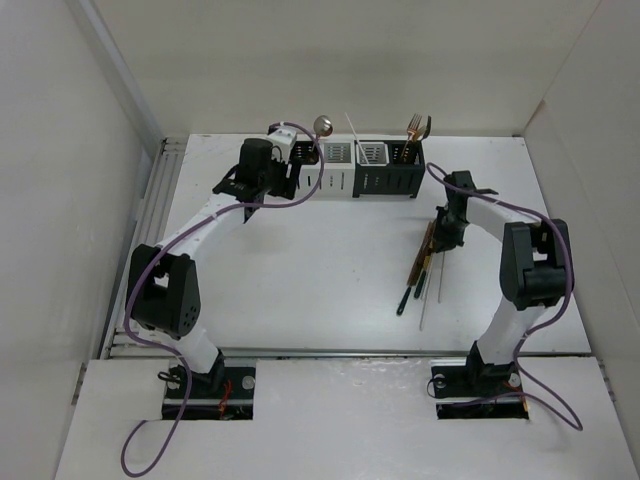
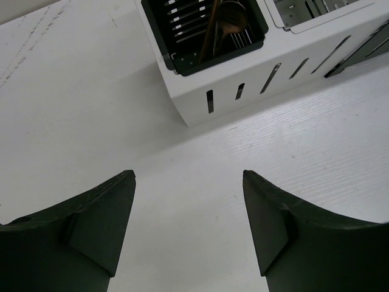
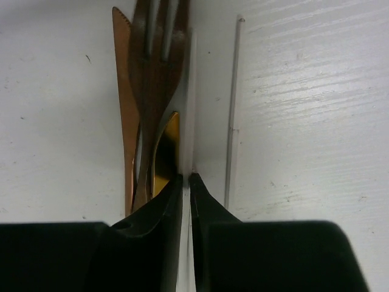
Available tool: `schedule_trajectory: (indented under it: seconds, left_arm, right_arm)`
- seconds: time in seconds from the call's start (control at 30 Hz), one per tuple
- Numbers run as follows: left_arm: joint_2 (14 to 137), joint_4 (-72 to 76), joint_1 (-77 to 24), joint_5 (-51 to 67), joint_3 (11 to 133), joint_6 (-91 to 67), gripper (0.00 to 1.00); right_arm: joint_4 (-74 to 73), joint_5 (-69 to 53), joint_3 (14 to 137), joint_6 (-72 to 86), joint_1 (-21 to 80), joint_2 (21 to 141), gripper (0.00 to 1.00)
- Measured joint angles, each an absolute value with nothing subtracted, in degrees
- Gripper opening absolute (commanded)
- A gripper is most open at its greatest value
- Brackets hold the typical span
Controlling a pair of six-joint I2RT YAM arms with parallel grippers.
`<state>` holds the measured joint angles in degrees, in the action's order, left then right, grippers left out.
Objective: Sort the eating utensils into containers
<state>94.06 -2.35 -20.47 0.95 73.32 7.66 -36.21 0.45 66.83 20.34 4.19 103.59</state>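
The right gripper has its jaws almost together on a pale chopstick. It pinches the chopstick low against the table, probably so that this one slim rod can come away without dragging its neighbours. A copper fork lies touching the chopstick on its left, with a gold utensil partly under the fork and a copper knife at the outer edge. A second chopstick lies just apart on the right.

From above, this bundle lies right of centre on the table, well apart from the containers at the far edge. The pick will therefore need a carry toward the far side.

The left gripper hangs spread wide and empty just in front of a white container, which holds a copper utensil. It seems to be keeping out of the right arm's way. A spoon and a fork rise from the row, so the sorting looks partly done.
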Motion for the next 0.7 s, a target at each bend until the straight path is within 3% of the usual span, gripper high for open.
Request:
schedule_trajectory:
  seconds: [0.1,0.7]
  left_arm:
    - [93.91,-2.26,-20.47,0.78,73.08,7.68,0.69]
    - [93.12,-1.5,-20.47,0.05,71.9,8.03,0.69]
  right_arm:
    - [-37.28,0.43,68.25,19.88,4.21,104.75,0.0]
    - [-38.59,0.43,68.9,16.36,3.4,99.24,0.0]
